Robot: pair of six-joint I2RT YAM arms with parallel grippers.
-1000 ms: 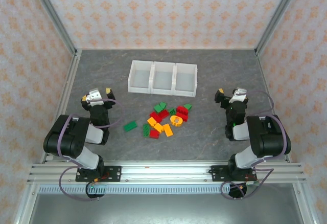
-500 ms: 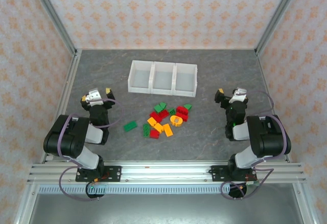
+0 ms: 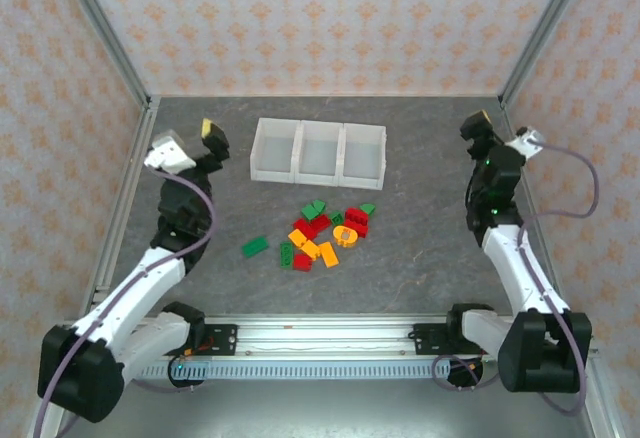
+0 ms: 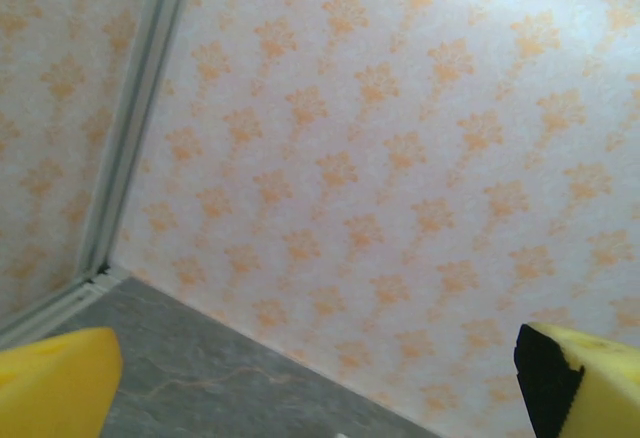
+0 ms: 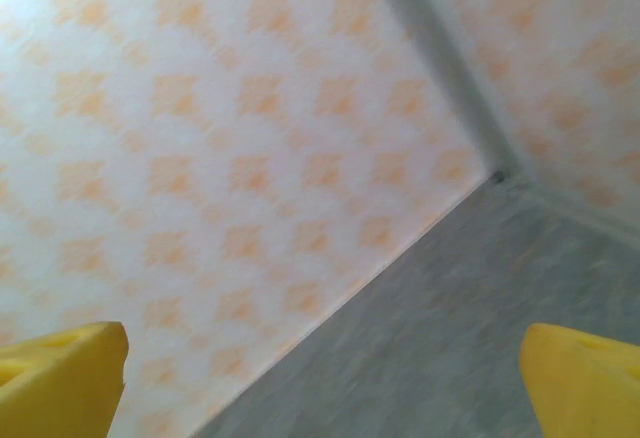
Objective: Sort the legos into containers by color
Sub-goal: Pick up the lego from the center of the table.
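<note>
Left hand [image 3: 190, 143] near tabletop's left edge, right hand [image 3: 502, 136] near right edge: spread wide, empty, lifted, probably staging to reach legos [image 3: 325, 233] heaped before containers [image 3: 318, 124].

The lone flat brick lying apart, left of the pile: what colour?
Green; the small flat plastic brick shows best in the top external view.

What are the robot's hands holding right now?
Nothing. The left gripper and the right gripper are both open and empty. All the legos lie loose on the table.
</note>
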